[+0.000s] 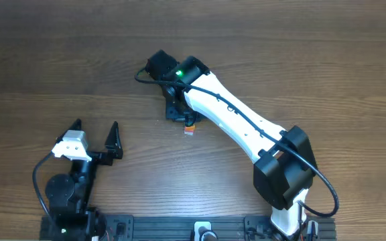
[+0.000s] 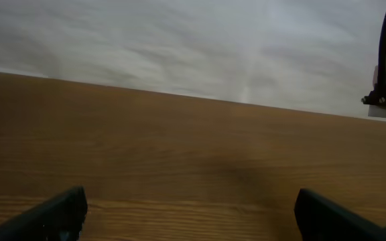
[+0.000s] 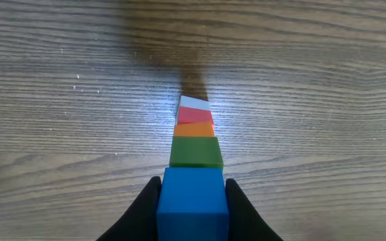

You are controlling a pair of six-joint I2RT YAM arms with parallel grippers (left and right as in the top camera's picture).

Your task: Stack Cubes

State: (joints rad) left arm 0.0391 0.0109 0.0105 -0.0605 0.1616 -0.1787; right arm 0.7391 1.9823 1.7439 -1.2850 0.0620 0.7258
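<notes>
Clamping a blue plastic cube (image 3: 193,213) between the two black fingers of the right gripper (image 3: 193,184), directly above a green cube (image 3: 195,152) topping a column of an orange cube (image 3: 194,130), a red cube (image 3: 195,114) and a white cube (image 3: 194,103) on the brown wooden table (image 3: 59,100). Standing near the table's middle, mostly hidden under the right arm (image 1: 240,120) from above. Hanging well apart from the column, left gripper (image 1: 96,124) spread wide, nothing between its fingers.

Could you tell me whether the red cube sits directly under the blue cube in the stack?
No, the green cube sits directly under the blue cube; the red cube lies farther down.
</notes>
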